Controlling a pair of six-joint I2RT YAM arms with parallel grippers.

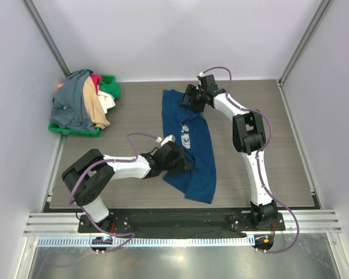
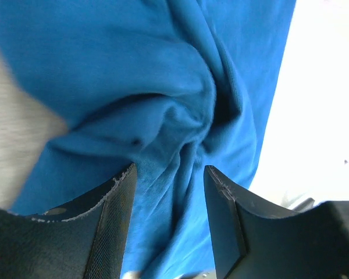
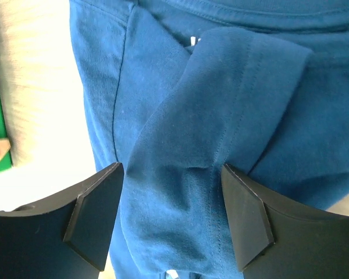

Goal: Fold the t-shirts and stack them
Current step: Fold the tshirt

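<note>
A navy blue t-shirt (image 1: 193, 152) with a white print (image 1: 186, 137) lies as a long, partly folded strip in the middle of the table. My left gripper (image 1: 178, 158) is low over its left edge near the print. In the left wrist view (image 2: 170, 168) the jaws stand apart with bunched blue cloth (image 2: 163, 104) between them, not pinched. My right gripper (image 1: 192, 99) is at the shirt's far end. In the right wrist view (image 3: 171, 168) it is open astride a folded sleeve (image 3: 221, 110). Other t-shirts, slate-grey (image 1: 72, 102), tan (image 1: 95, 107), white, pink and green, lie piled at the far left.
The pile sits on a green plastic tray (image 1: 75, 131) at the table's far left corner. Grey walls with metal posts close in the back and both sides. A metal rail (image 1: 180, 239) runs along the near edge by the arm bases.
</note>
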